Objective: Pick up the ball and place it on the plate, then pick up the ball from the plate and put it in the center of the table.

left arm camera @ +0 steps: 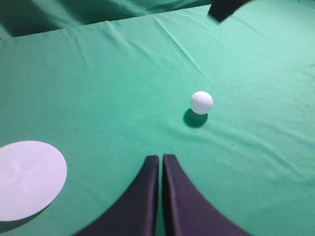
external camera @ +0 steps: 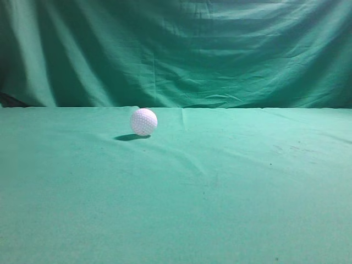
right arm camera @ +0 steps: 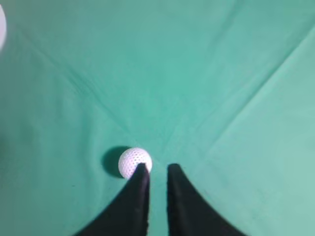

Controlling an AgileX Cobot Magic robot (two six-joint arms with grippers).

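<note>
The ball [external camera: 143, 121] is a white dimpled sphere resting on the green table [external camera: 220, 187], left of the middle and toward the back. It also shows in the left wrist view [left arm camera: 201, 102] and the right wrist view [right arm camera: 133, 161]. The white plate [left arm camera: 27, 179] lies flat on the cloth at the left; a sliver of it shows in the right wrist view [right arm camera: 1, 24]. My left gripper [left arm camera: 161, 157] is shut and empty, well short of the ball. My right gripper [right arm camera: 156, 167] is above the cloth with its fingers slightly apart and empty; the ball lies just left of its left fingertip. Neither gripper shows in the exterior view.
A draped green curtain [external camera: 176, 49] hangs behind the table. A dark part of the right arm [left arm camera: 224, 7] shows at the top of the left wrist view. The cloth has a few low wrinkles.
</note>
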